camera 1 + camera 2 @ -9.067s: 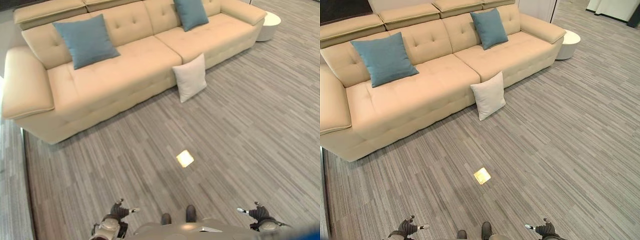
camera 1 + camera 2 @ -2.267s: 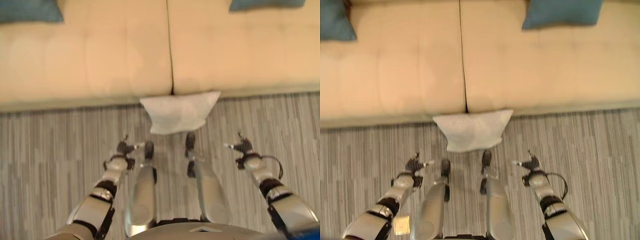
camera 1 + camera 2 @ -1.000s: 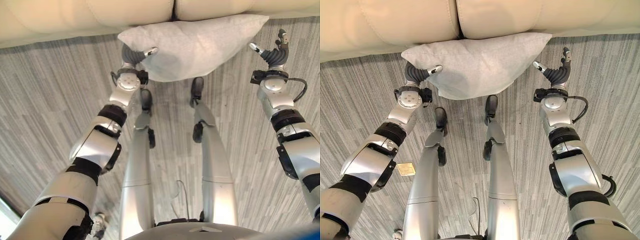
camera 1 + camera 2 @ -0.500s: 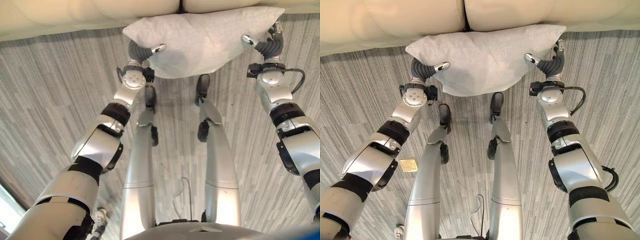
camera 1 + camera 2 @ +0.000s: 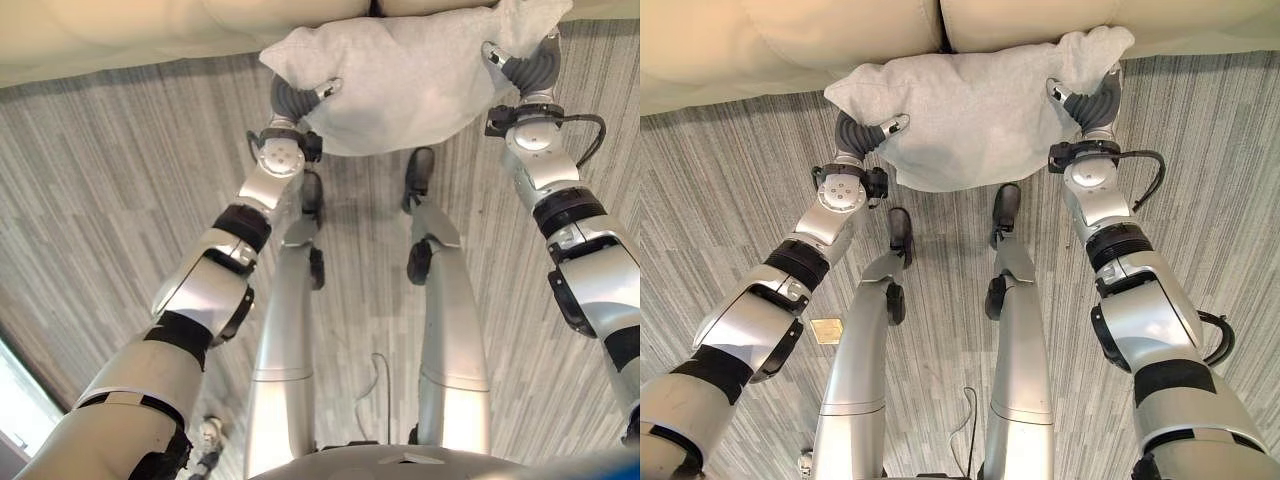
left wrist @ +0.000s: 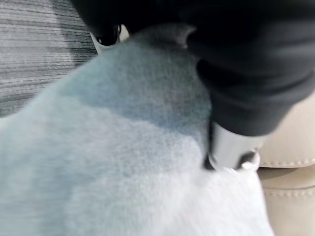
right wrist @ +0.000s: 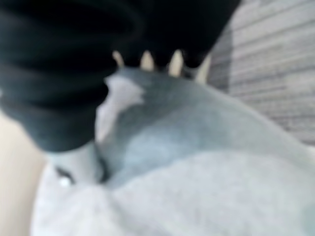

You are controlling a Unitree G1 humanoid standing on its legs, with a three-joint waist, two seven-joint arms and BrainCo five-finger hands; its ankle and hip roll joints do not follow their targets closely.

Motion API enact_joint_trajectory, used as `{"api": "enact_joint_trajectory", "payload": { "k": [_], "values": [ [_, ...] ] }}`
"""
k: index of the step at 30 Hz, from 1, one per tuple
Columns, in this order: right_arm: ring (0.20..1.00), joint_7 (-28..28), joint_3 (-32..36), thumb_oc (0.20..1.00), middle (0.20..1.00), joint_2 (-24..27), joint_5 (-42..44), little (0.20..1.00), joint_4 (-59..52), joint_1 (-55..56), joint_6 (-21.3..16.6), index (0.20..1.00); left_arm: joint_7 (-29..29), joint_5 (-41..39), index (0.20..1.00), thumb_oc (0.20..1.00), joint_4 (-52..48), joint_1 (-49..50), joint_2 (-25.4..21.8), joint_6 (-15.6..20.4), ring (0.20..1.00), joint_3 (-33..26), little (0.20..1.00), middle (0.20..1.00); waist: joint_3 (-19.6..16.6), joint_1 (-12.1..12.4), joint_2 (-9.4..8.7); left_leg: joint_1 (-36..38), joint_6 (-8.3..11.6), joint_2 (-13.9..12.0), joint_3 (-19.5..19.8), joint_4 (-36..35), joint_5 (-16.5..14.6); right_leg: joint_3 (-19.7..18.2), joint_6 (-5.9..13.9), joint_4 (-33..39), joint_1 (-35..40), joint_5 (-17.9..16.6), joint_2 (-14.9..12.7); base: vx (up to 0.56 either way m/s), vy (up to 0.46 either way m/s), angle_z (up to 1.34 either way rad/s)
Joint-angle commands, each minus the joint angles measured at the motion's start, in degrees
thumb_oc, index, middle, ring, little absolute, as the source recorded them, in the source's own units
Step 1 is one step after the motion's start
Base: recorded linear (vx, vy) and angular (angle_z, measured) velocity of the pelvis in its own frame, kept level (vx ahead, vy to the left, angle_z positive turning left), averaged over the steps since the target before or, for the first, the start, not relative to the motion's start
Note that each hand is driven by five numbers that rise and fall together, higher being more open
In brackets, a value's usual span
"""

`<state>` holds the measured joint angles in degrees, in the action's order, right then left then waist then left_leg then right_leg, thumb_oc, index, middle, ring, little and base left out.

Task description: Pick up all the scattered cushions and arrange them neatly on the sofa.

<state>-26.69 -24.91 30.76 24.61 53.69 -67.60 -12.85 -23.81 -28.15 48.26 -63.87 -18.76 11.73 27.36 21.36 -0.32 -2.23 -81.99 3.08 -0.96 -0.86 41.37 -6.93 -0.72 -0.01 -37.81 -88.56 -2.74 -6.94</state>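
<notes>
One white cushion (image 5: 975, 115), on the floor (image 5: 730, 200) against the sofa's (image 5: 790, 45) front edge, pinched at opposite ends by left hand (image 5: 865, 132) and right hand (image 5: 1087, 98), apparently for a level lift.

My left hand (image 5: 862, 133) and right hand (image 5: 1087, 103) grip opposite ends of the white cushion (image 5: 975, 110) against the sofa (image 5: 790, 45) front edge.
</notes>
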Motion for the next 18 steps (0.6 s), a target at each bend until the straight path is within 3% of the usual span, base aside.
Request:
{"api": "enact_joint_trajectory", "payload": {
  "k": [1, 7, 11, 12, 13, 14, 18],
  "values": [
    [0.2, 1.18, -3.93, 0.2, 0.2, -4.55, -2.2, 0.2, -5.56, -0.45, -3.84, 0.2, 0.01, -1.38, 0.2, 0.2, -2.4, 2.81, 3.23, 5.25, 0.2, -0.97, 0.2, 0.2, -6.12, -0.85, 2.5, 0.39, -0.8, 0.72, 2.06, -3.71, 0.76, 0.09, 4.72, -6.39, 3.44, 9.77, 1.13, 0.0, 0.0, 0.0],
    [0.2, 1.03, -0.6, 0.2, 0.2, -4.12, -5.74, 0.2, -12.03, 5.25, -4.21, 0.2, 0.72, -0.47, 0.2, 0.2, -7.28, 6.94, 2.28, 5.94, 0.2, -2.96, 0.2, 0.2, -7.98, -1.47, 1.96, 4.9, -0.7, 0.64, 2.46, -7.75, 1.09, 0.64, 4.58, -2.39, 8.47, 9.72, 1.8, 0.0, 0.0, 0.0],
    [0.2, 1.72, 2.91, 0.2, 0.2, -3.43, -9.92, 0.2, -18.58, 13.45, -3.67, 0.2, 2.3, 0.83, 0.2, 0.2, -14.34, 13.69, 1.63, 6.36, 0.2, -4.94, 0.2, 0.2, -8.63, -2.3, 1.58, 12.11, -0.27, 0.39, 3.13, -11.58, 1.21, 1.54, 4.52, 1.11, 15.59, 9.49, 2.06, -0.02, -0.002, 0.0],
    [0.2, 1.91, 3.92, 0.2, 0.2, -3.36, -10.7, 0.2, -20.72, 15.57, -3.69, 0.2, 2.79, 1.03, 0.2, 0.2, -16.27, 15.48, 1.28, 6.48, 0.2, -5.55, 0.2, 0.2, -8.48, -2.42, 1.37, 13.86, -0.24, 0.44, 3.15, -13.42, 3.34, 1.84, 4.24, 3.15, 17.28, 7.4, 1.98, 0.0, 0.0, 0.0],
    [0.2, 2.1, 4.54, 0.2, 0.2, -3.44, -11.29, 0.2, -21.98, 17.15, -3.7, 0.2, 2.97, 1.25, 0.2, 0.2, -17.58, 17.01, 1.26, 6.57, 0.2, -5.53, 0.2, 0.2, -8.82, -2.53, 1.27, 16.53, 0.06, 0.24, 3.44, -14.23, 1.52, 1.88, 4.51, 3.83, 19.7, 8.92, 1.89, -0.08, -0.005, -0.01],
    [0.2, 2.07, 4.68, 0.2, 0.2, -3.46, -11.38, 0.2, -22.26, 17.43, -3.61, 0.2, 2.93, 1.32, 0.2, 0.2, -17.81, 17.22, 1.22, 6.51, 0.2, -5.45, 0.2, 0.2, -8.31, -2.52, 1.15, 16.3, -0.09, 0.34, 3.31, -14.7, 3.44, 2.06, 4.24, 4.62, 19.65, 7.09, 1.74, 0.0, 0.0, 0.0],
    [0.2, 2.7, 7.69, 0.2, 0.2, -3.42, -13.32, 0.2, -28.53, 23.8, -3.75, 0.2, 4.07, 2.75, 0.2, 0.2, -23.27, 23.44, 0.66, 6.59, 0.2, -6.88, 0.2, 0.2, -8.54, -2.65, 0.93, 24.42, 0.68, 0.21, 3.71, -19.35, 4.11, 2.89, 4.5, 8.87, 27.17, 6.28, 1.29, -0.02, -0.01, 0.01]
  ]
}}
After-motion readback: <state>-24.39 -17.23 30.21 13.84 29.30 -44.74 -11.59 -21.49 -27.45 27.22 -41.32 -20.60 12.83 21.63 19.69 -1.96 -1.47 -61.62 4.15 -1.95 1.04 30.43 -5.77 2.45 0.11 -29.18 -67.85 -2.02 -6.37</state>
